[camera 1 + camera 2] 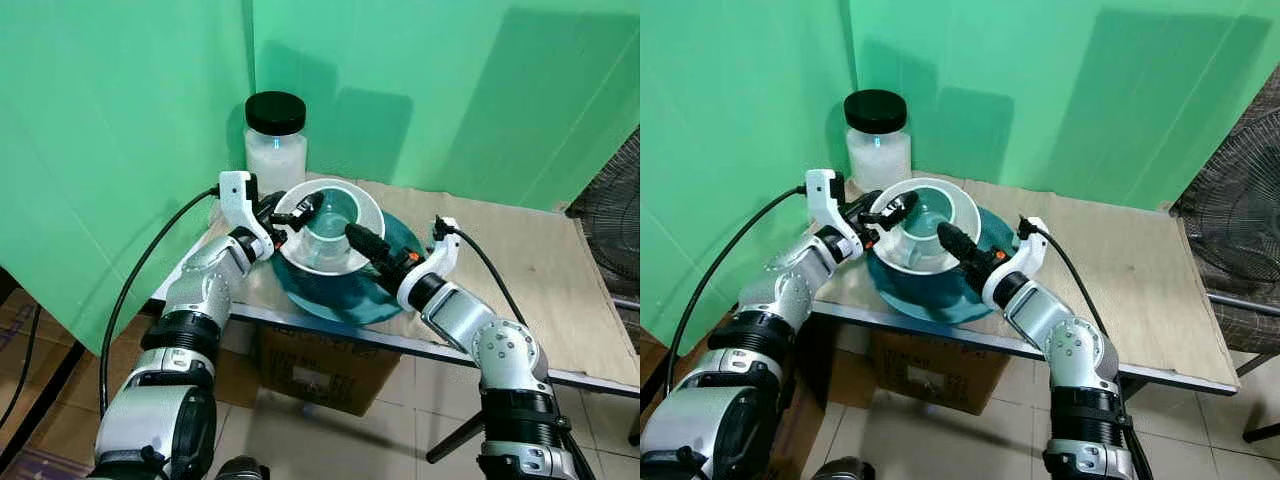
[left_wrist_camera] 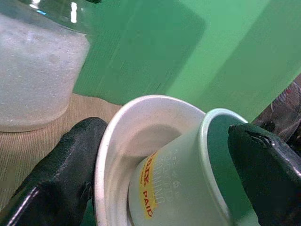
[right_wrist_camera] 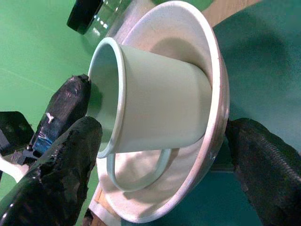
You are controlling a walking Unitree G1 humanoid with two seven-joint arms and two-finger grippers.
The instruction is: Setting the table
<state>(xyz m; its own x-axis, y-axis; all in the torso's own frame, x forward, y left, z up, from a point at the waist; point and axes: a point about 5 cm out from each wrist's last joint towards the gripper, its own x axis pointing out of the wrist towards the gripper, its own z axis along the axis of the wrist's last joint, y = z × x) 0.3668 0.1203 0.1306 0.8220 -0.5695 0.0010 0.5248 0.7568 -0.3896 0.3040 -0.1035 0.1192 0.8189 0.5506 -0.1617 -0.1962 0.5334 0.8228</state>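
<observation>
A white bowl (image 1: 300, 255) is held above a teal plate (image 1: 345, 290) at the table's front left. A pale green mug (image 1: 330, 225) with a yellow sticker leans inside the bowl. My left gripper (image 1: 295, 220) straddles the bowl's left rim, one finger (image 2: 61, 169) against the outer wall and the other (image 2: 268, 165) over the mug's mouth. From the front right, my right gripper (image 1: 365, 245) reaches in, one finger (image 3: 66, 165) at the mug's rim and the other (image 3: 268, 160) under the bowl's outer wall. Both grippers are shut on the bowl.
A glass jar (image 1: 275, 140) with a black lid and white grains stands just behind the bowl. The wooden table (image 1: 520, 260) stretches right. A green backdrop (image 1: 120, 120) hangs behind and left. A cardboard box (image 1: 320, 375) sits under the table, a fan (image 1: 612, 215) at the right.
</observation>
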